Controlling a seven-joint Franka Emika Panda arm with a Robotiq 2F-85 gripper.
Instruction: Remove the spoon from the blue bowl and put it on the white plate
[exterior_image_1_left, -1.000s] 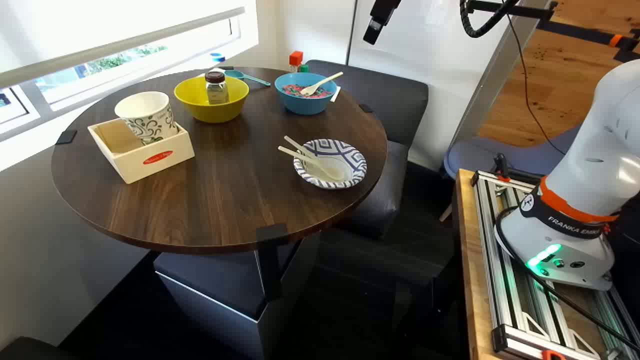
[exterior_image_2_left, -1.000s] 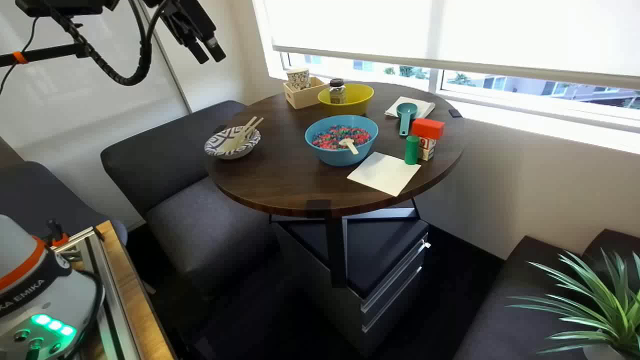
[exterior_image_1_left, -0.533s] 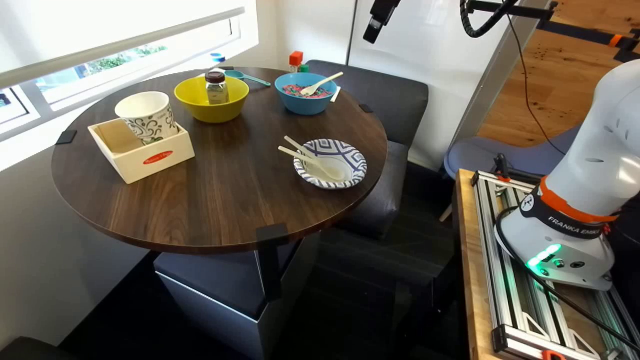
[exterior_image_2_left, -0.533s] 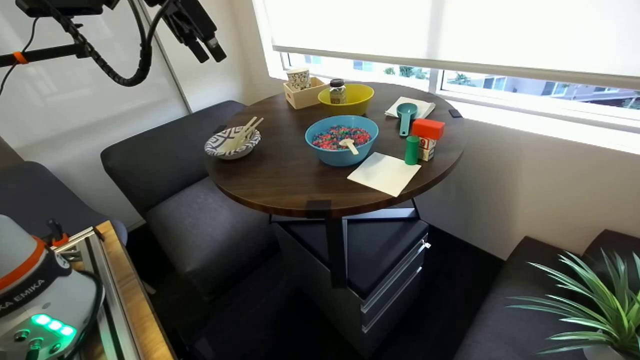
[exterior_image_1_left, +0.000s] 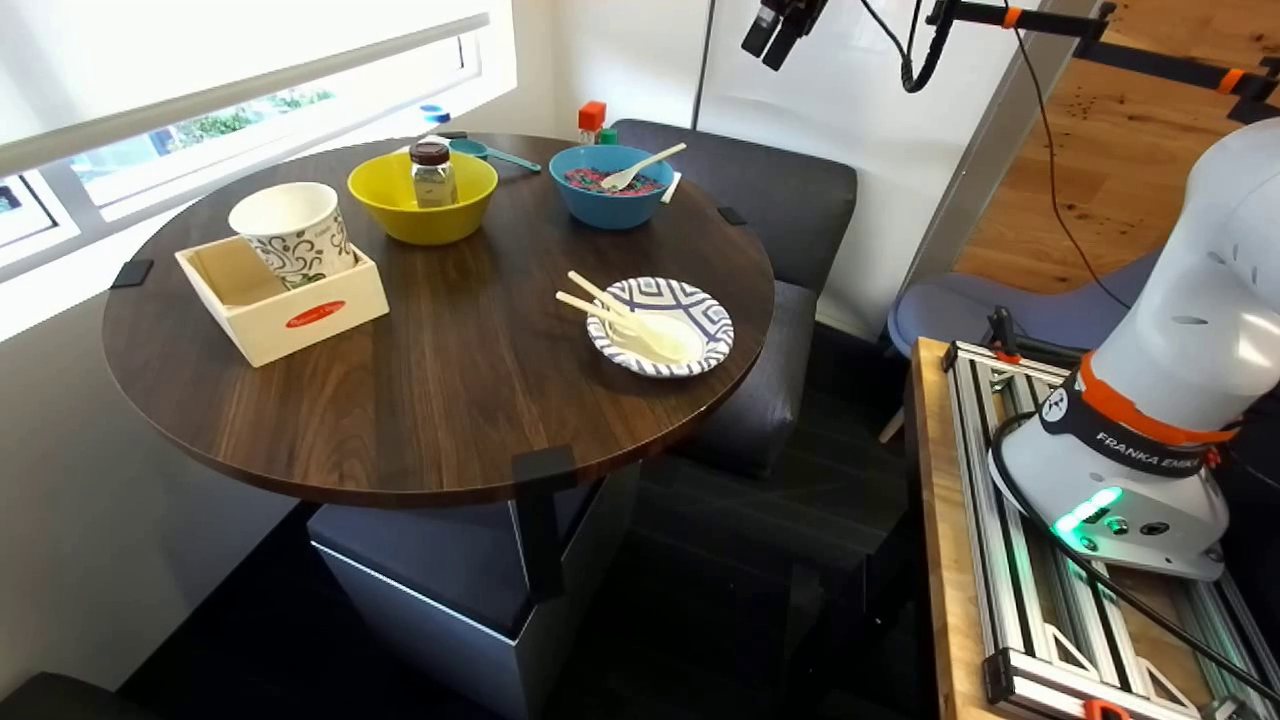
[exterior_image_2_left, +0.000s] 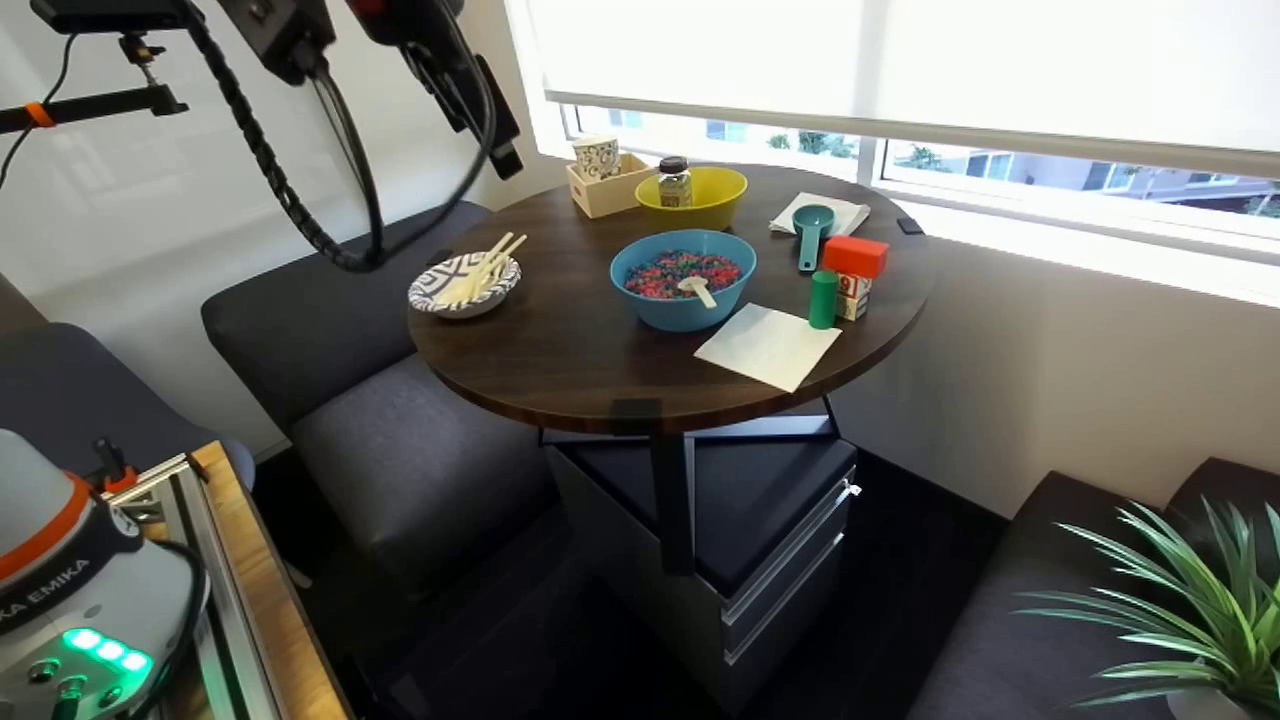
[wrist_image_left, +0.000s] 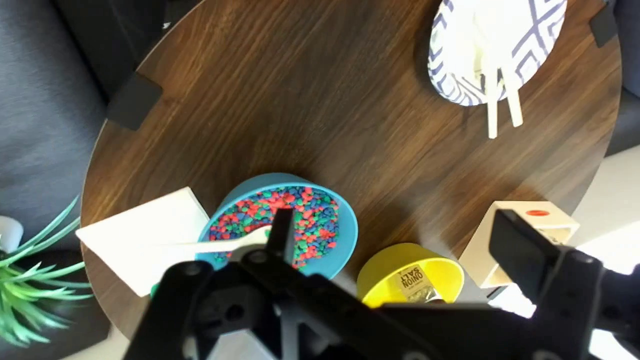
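Note:
The pale spoon (exterior_image_1_left: 643, 168) rests in the blue bowl (exterior_image_1_left: 608, 208), its bowl end on colourful pebbles and its handle over the rim. In an exterior view the spoon (exterior_image_2_left: 697, 289) leans on the near side of the blue bowl (exterior_image_2_left: 680, 318). The white plate (exterior_image_1_left: 713, 322) has a dark blue pattern and carries two pale sticks. It also shows in the wrist view (wrist_image_left: 441, 70). My gripper (wrist_image_left: 394, 232) is open and empty, high above the table. In the wrist view one finger hides part of the spoon (wrist_image_left: 220, 246) and blue bowl (wrist_image_left: 347, 225).
A yellow bowl (exterior_image_1_left: 425, 225) holds a jar (exterior_image_1_left: 434, 180). A wooden box (exterior_image_1_left: 270, 335) holds a paper cup (exterior_image_1_left: 295, 235). A napkin (exterior_image_2_left: 770, 347), a green cylinder (exterior_image_2_left: 823, 300), a red-topped box (exterior_image_2_left: 855, 260) and a teal scoop (exterior_image_2_left: 812, 225) lie near the blue bowl.
The arm has swung and turned; in an exterior view the gripper has moved right and down, nearer the table. Both fingers now show apart elsewhere. Spoon, blue bowl and plate have not moved.

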